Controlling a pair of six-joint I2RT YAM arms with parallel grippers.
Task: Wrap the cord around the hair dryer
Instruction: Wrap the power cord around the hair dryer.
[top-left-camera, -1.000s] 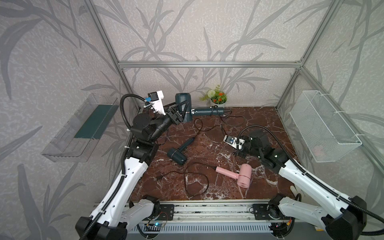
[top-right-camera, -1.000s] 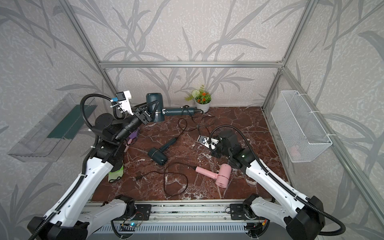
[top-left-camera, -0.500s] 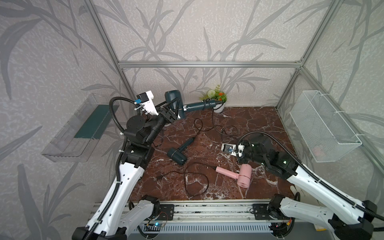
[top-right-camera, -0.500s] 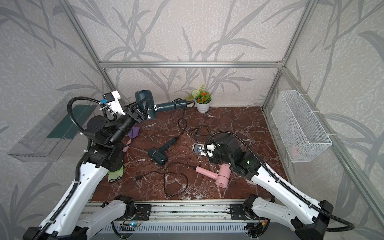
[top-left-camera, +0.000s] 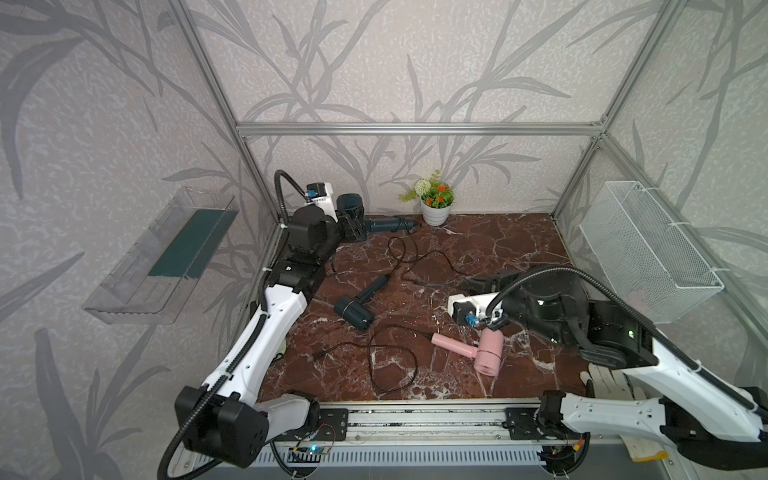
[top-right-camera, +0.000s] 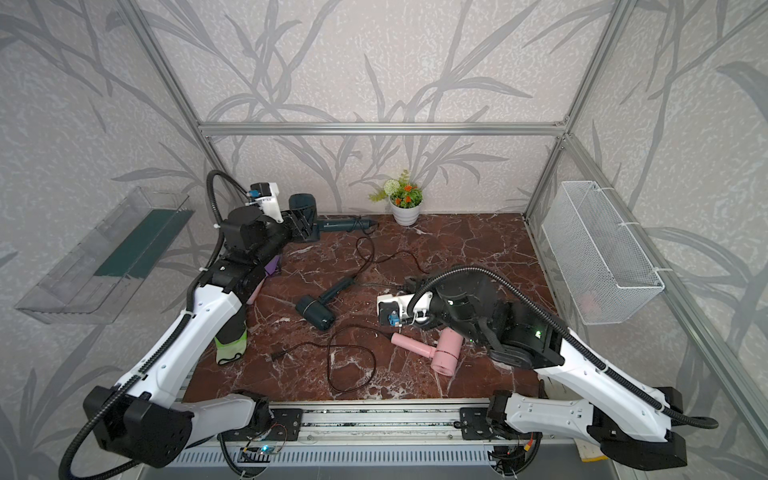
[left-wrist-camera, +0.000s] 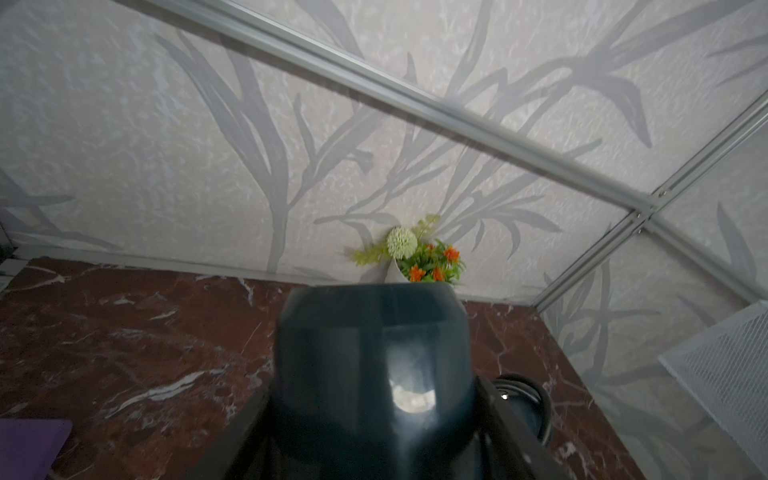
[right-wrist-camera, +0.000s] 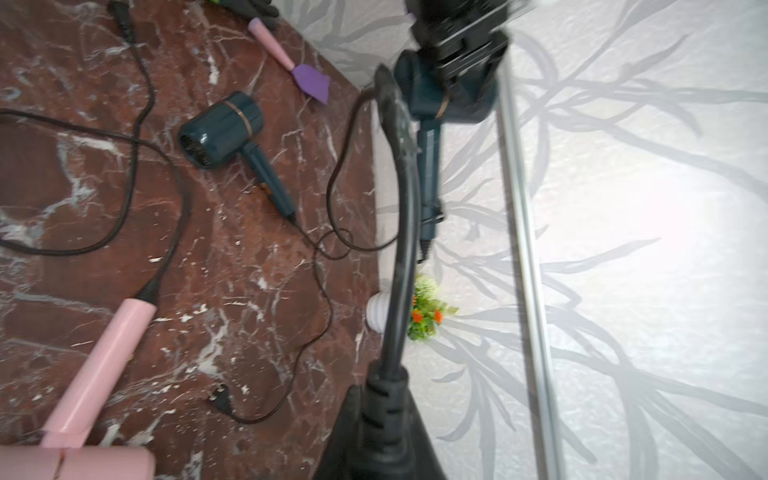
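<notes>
Entry: teal hair dryer (top-left-camera: 384, 225), back-left corner. My left gripper (top-left-camera: 353, 226) is clamping its body; my right gripper (top-left-camera: 473, 284), nearly closed, is pinching the cord (right-wrist-camera: 405, 187). Wrapping is starting; next I'm looping cord round the handle.

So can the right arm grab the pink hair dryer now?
Probably not yet. The pink hair dryer lies uncovered right by it, but the right tool is shut on a black cord, so it would have to let go first.
</notes>
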